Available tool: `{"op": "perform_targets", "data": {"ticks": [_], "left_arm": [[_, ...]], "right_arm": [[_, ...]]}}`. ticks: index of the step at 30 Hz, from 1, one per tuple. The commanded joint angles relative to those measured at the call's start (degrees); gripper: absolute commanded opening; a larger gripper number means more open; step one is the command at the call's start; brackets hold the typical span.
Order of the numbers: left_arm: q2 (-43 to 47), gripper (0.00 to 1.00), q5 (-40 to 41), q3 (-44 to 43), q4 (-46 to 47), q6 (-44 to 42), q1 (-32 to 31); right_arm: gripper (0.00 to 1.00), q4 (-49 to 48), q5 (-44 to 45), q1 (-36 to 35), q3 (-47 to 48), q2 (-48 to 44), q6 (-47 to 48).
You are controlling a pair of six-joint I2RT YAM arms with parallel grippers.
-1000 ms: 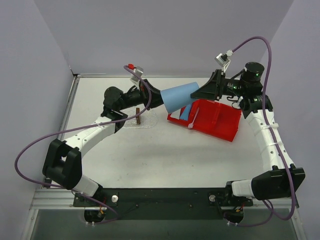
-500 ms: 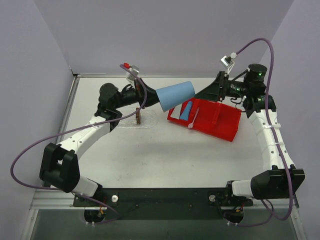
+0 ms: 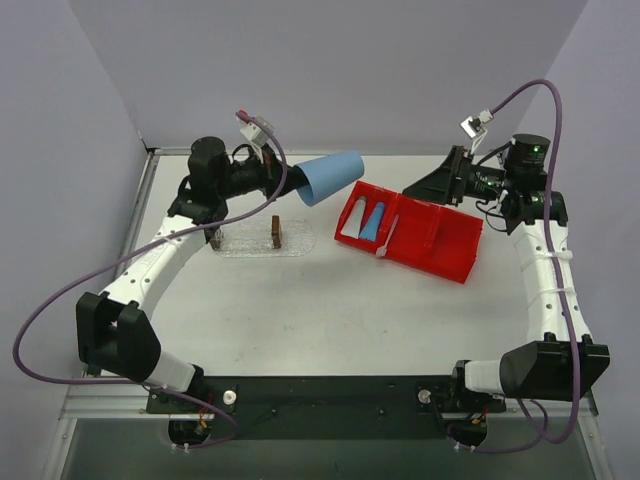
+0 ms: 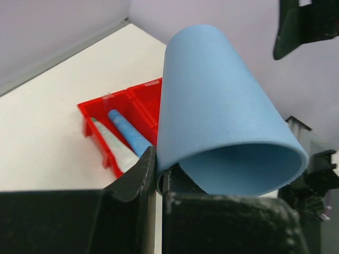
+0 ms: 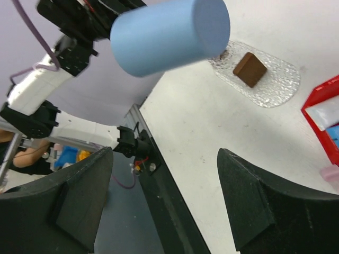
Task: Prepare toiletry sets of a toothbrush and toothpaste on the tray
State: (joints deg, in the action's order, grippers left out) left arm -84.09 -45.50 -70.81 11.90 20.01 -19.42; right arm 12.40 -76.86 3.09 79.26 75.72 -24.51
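**Cup carried off the bin; tubes and brush lie in it.**
From above, the left gripper holds the blue cup on its side, near the tray. It is best parked clear of the tray and the red bin, where the toothpaste and toothbrush lie. Left wrist: jaws narrow, pinching the rim. Right wrist: the right gripper is wide, empty. A second ago the cup overhung the bin and those jaws stood narrower.

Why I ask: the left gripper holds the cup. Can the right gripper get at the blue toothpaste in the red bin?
Probably yes: the right gripper hangs open beside the red bin, the blue toothpaste lies uncovered in it, and the blue cup is held clear.
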Motion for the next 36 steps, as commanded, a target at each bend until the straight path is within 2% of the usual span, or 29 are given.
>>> {"op": "perform_targets", "data": {"ticks": [1, 5, 10, 20, 36], "left_arm": [[-1.5, 0.0, 9.4, -11.8, -23.7, -17.2, 0.5], [-4.9, 0.0, 16.5, -20.1, -40.0, -24.2, 0.5], [-12.5, 0.0, 24.7, -30.3, -53.7, -29.2, 0.4], [-30.5, 0.0, 32.4, -53.9, -79.8, -33.9, -2.1], [-45.8, 0.0, 40.9, -71.7, -94.0, -38.0, -5.7]], "right_arm": [[0.74, 14.9, 3.9, 0.4, 4.9, -1.9, 14.1], [0.74, 20.3, 8.4, 0.4, 4.7, -2.3, 18.6], [0.73, 22.8, 12.4, 0.4, 3.1, -2.9, 20.9], [0.73, 24.4, 14.0, 0.3, 0.0, -3.7, 23.5], [0.73, 25.5, 15.0, 0.4, -4.0, -4.6, 27.5]]}}
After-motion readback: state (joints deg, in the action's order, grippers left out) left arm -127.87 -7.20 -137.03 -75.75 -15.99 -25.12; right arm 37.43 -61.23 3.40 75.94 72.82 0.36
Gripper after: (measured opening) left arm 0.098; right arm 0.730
